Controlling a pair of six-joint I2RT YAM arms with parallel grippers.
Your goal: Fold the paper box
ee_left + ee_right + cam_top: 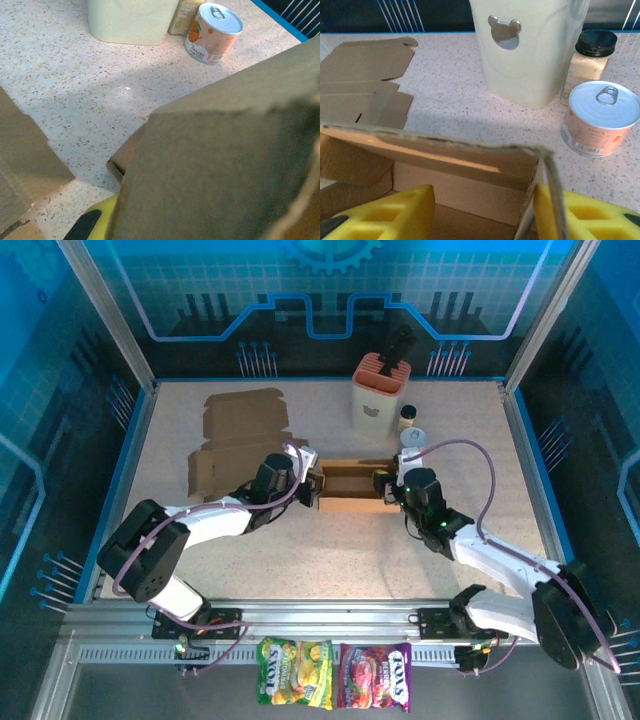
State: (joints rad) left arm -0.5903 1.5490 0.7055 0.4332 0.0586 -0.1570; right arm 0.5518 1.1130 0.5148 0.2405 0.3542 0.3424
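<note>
The brown cardboard box [350,488] sits near the middle of the speckled table [300,560], open side up, partly folded; its long axis runs left to right across the top view, one short end facing each arm. The left arm reaches forward and rightward from its base, forearm low, bringing the left gripper [314,484] to the box's left end; its jaws are closed, and whether a flap is pinched between them cannot be told, as a cardboard panel [225,165] covers most of the left wrist view. The right arm stretches forward and leftward to the right end; the right gripper [485,212] has its jaws parted, yellow foam pads [395,212] well apart, the box's end wall standing between them just beside the right-hand pad. Flat cardboard sheets [245,418] lie behind and to the left; a cream tub with a pink top [378,400] and an orange-labelled tin can [600,120] stand behind the box.
</note>
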